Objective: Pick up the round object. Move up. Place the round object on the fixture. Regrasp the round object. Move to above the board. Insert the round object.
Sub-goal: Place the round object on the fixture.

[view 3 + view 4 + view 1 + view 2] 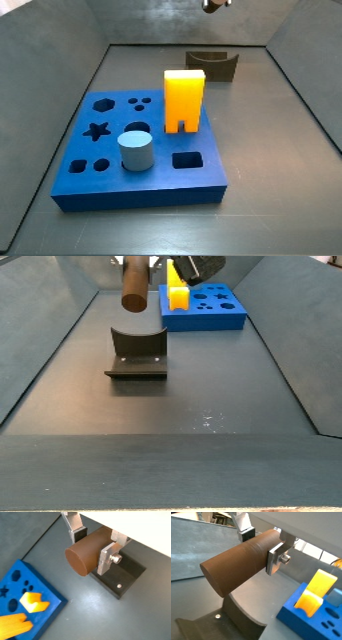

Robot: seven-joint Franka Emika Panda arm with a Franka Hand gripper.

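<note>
Board: we saw the board [100,150] lying flat on the floor, a thick blue slab with star, round and square cut-outs; a tall orange-yellow block, a shorter yellow block and a pale grey-blue cylinder [135,152] stood in three of its holes, and the others looked free.
Fixture: the fixture [136,352] stood on the floor well apart from the board, its notched cradle empty.
Round object: the round object [241,559], a brown peg, hung in the air high above the fixture, clearly tilted, and touched neither fixture nor board.
Gripper: the gripper [93,544] was clamped on the round object near one end, a silver finger plate pressed to each side; in a side view it sat at the very top edge, almost out of frame.
Done so far: we judged the pick-up finished and the lift well along, since the peg was clear of the floor.
Left to do: by our reading, setting the peg in the cradle, regrasping it, carrying it above the board and inserting it were all not yet done.
Writing: we found no brand, label or readable lettering on any piece; the background clutter behind the walls was too blurred to read.
</note>
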